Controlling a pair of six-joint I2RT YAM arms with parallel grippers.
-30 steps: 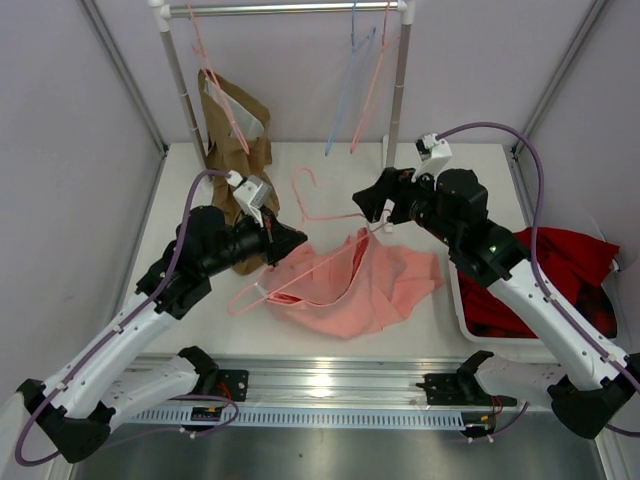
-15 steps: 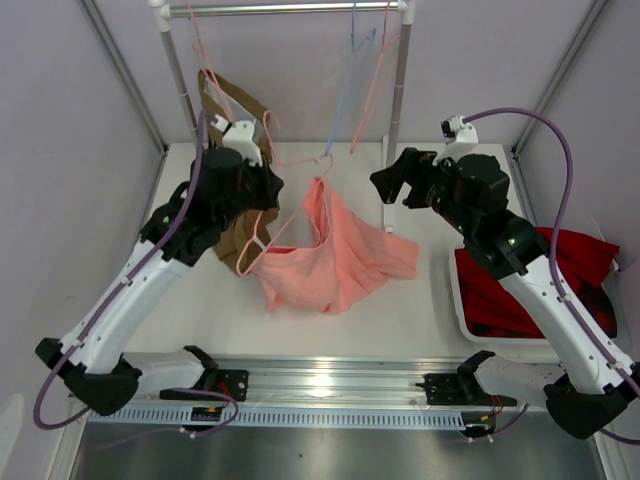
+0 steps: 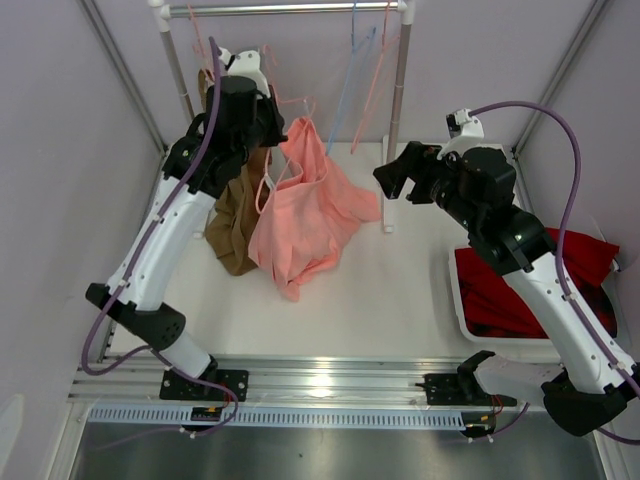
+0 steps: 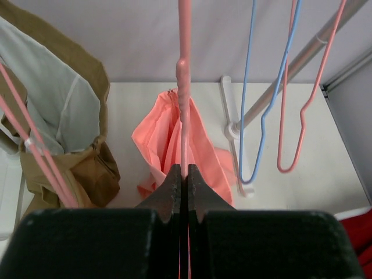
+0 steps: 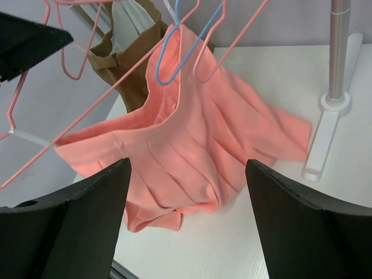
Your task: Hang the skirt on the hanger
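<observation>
My left gripper (image 3: 268, 118) is raised high near the rack and is shut on the thin pink wire hanger (image 3: 264, 190). The salmon-pink skirt (image 3: 305, 200) hangs from that hanger, clear of the table except perhaps its lowest tip. In the left wrist view the jaws stand closed on the hanger wire (image 4: 184, 87), with the skirt (image 4: 165, 139) below. My right gripper (image 3: 393, 168) is open and empty, to the right of the skirt. In the right wrist view its gripper (image 5: 187, 197) faces the skirt (image 5: 192, 151) and the hanger wire (image 5: 110, 96).
A clothes rack rail (image 3: 290, 8) with a right post (image 3: 400, 100) carries a pale blue hanger (image 3: 345, 100) and another pink hanger (image 4: 308, 104). A brown garment (image 3: 235, 215) hangs at the left. A white bin (image 3: 457, 300) with dark red cloth (image 3: 540, 280) stands at the right.
My left arm has lifted the hanger with the skirt off the table, up and back toward the rail. My right gripper has stayed open and barely moved.
</observation>
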